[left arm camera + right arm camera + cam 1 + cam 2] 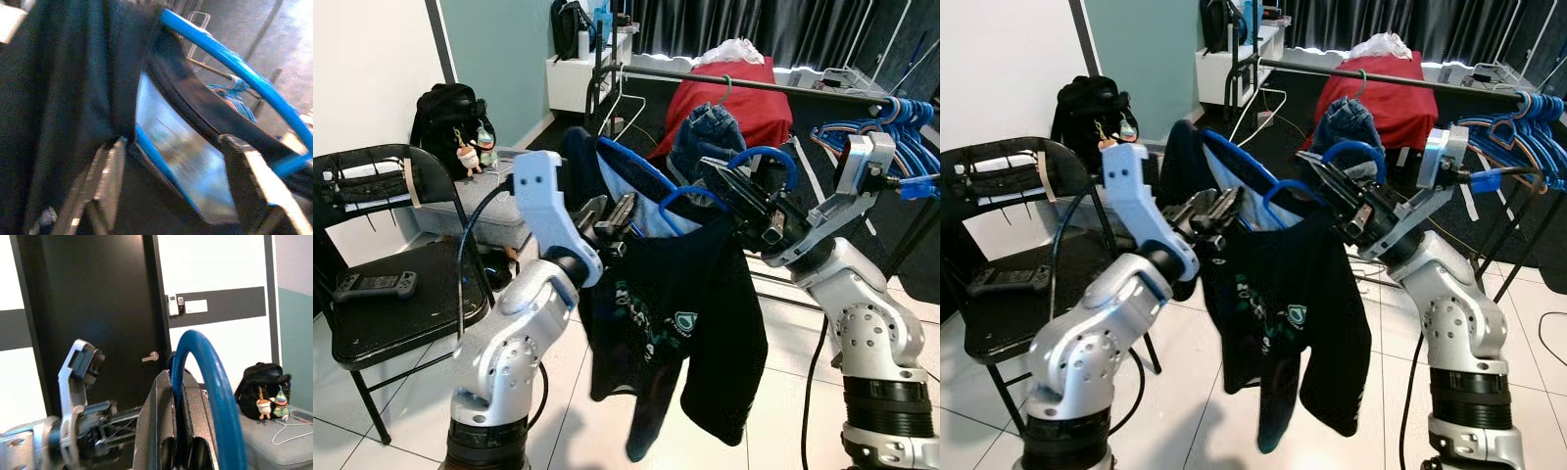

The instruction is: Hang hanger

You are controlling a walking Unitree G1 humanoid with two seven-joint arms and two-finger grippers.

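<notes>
The right pincer pinches the blue hanger by its hook; the rail lies beyond, while the left pincer, spread, flanks the shirt.

Two silver jointed arms, black cables (one per arm), long black-fingered pincers

Both arms raised, right claw clamped, left claw spread

Blue hanger hook pinched between right gripper jaws, black door behind.
</notes>
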